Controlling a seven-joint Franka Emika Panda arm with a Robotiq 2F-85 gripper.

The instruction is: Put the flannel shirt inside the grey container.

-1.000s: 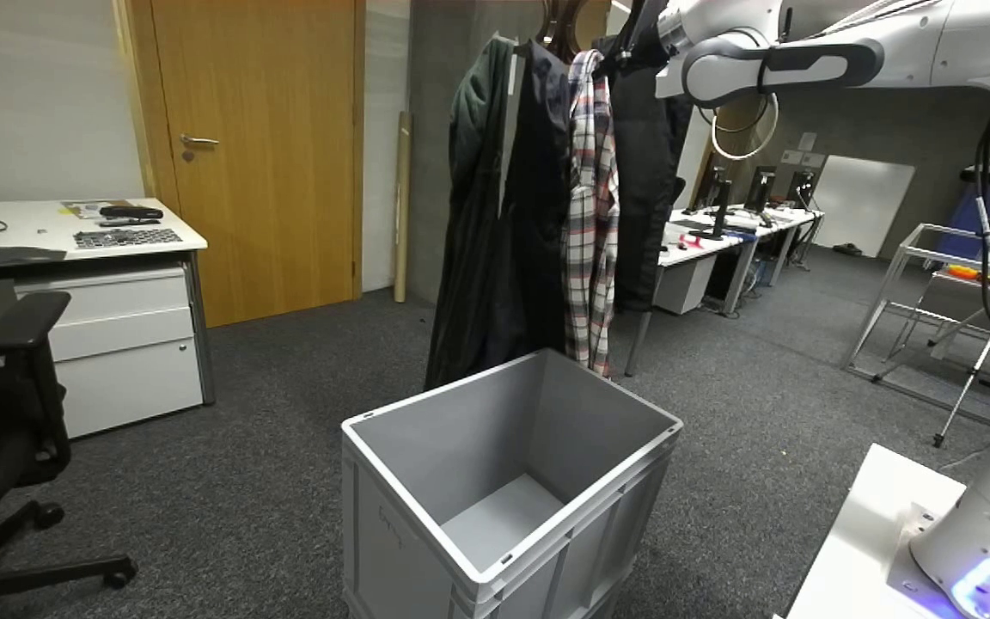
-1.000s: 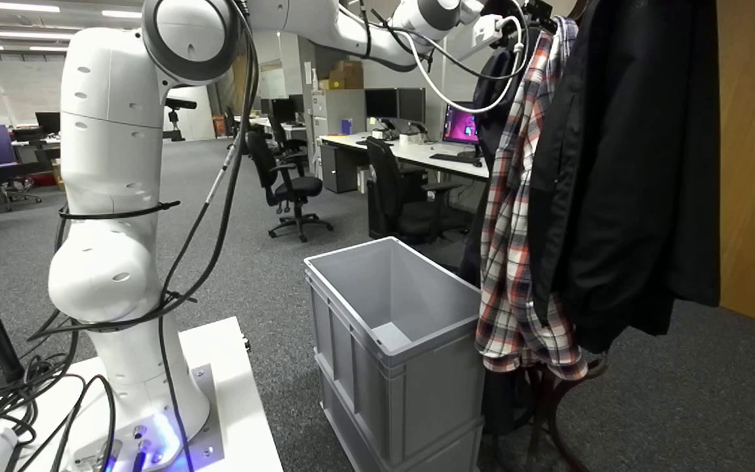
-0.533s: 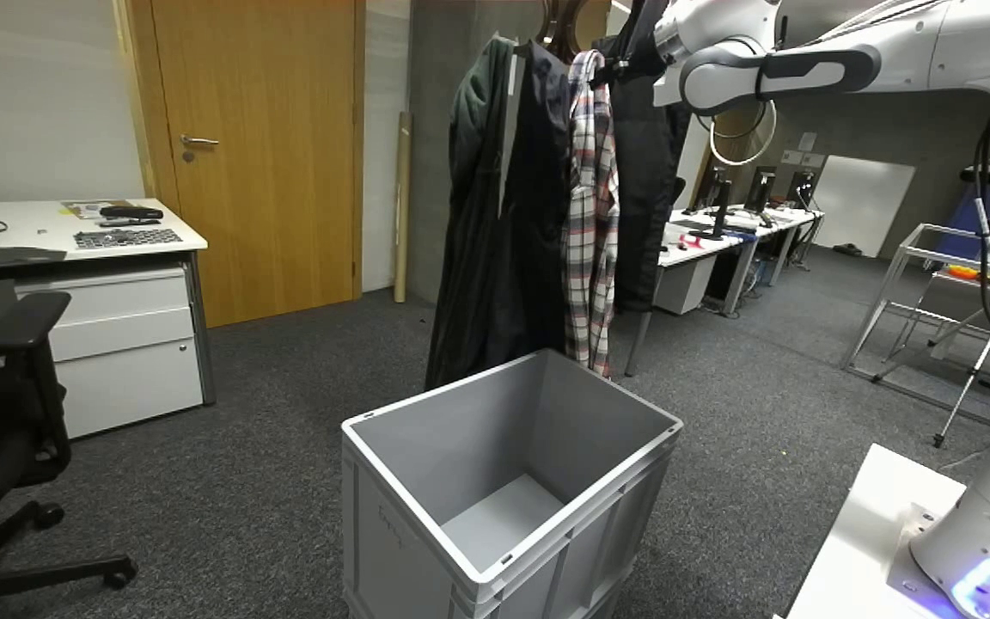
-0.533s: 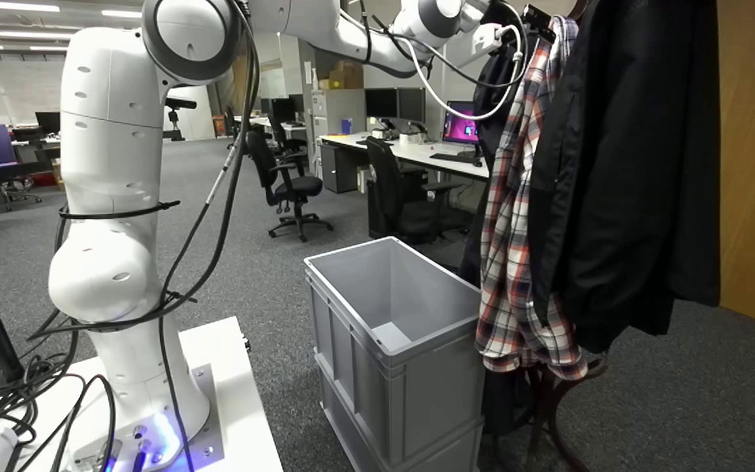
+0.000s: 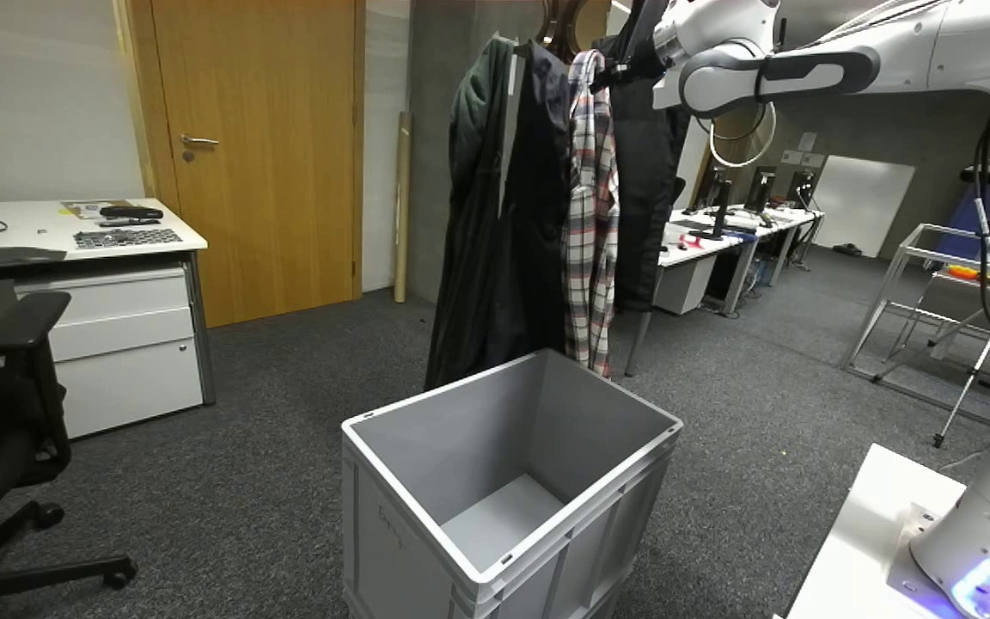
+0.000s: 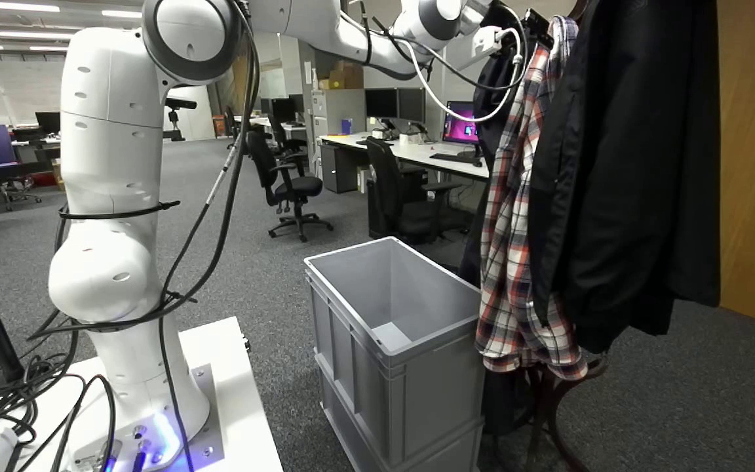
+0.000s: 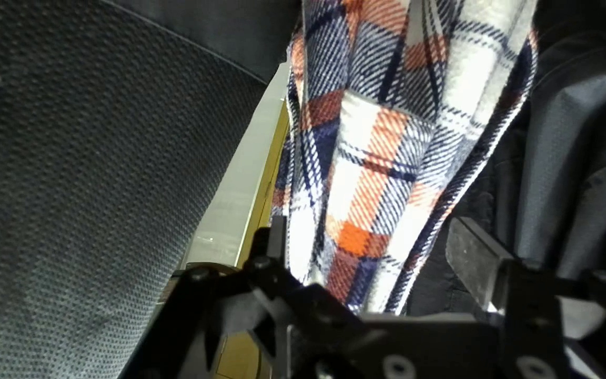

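Flannel shirt (image 7: 382,158) flanked by gripper (image 7: 375,245), jaws wide, nothing held, prob. for pinching; grey crate (image 5: 478,456) placed at shirt's 7 o'clock (ext. view), presumably for catching.

Nothing can be read for certain. In an exterior view, faint handwriting (image 5: 390,524) stands on the outer wall of the grey container (image 5: 426,567), below the rim and slanting downward; it looks to begin with a capital E, and the remaining letters are too blurred to tell. In an exterior view, the monitor (image 6: 457,133) with the lit purple screen and the keyboard (image 6: 455,158) on the table (image 6: 404,151) are too small to read
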